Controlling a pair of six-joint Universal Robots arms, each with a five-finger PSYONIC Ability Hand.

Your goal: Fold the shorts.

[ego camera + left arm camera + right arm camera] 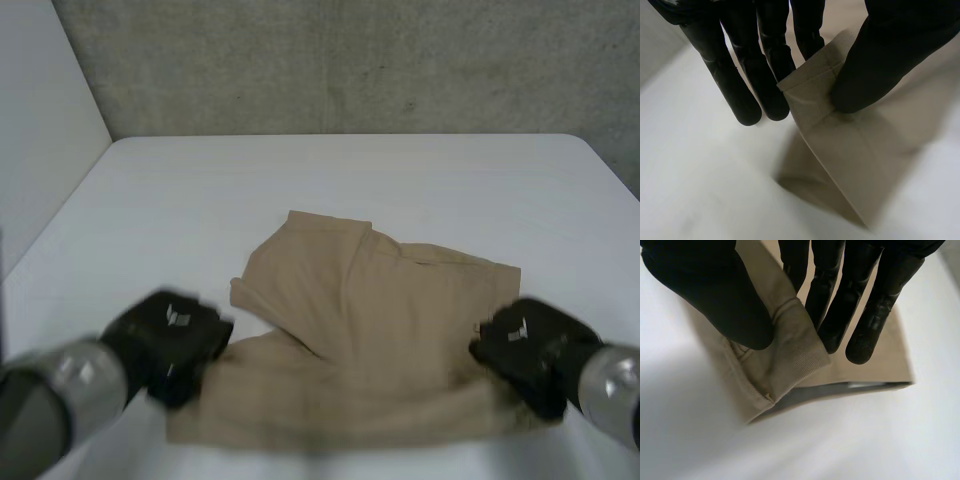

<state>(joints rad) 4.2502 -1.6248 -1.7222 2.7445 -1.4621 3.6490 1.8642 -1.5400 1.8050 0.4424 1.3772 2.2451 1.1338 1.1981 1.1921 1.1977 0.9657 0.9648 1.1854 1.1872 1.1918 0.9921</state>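
My left hand (165, 340) pinches the near left corner of the shorts (370, 330), thumb on one face of the cloth and fingers on the other. That corner hangs lifted off the table (200, 190), with a shadow under it. My right hand (530, 350) pinches the near right corner the same way, thumb pressed on a stitched hem and fingers straight behind it. I hold both corners at once, I judge, so that the near edge is taut between them and can be carried across the shorts toward the far edge in a single fold.

The shorts lie on the table, tan and rumpled. One leg is flopped slantwise over the middle, so the far part is not flat, and a fold laid over it could come out crooked. Under the shorts the table is white and smooth. Beyond the shorts, past the table's far edge, stands a rough grey concrete wall (350, 60), and a pale side wall (40, 120) runs off to the shorts' left.
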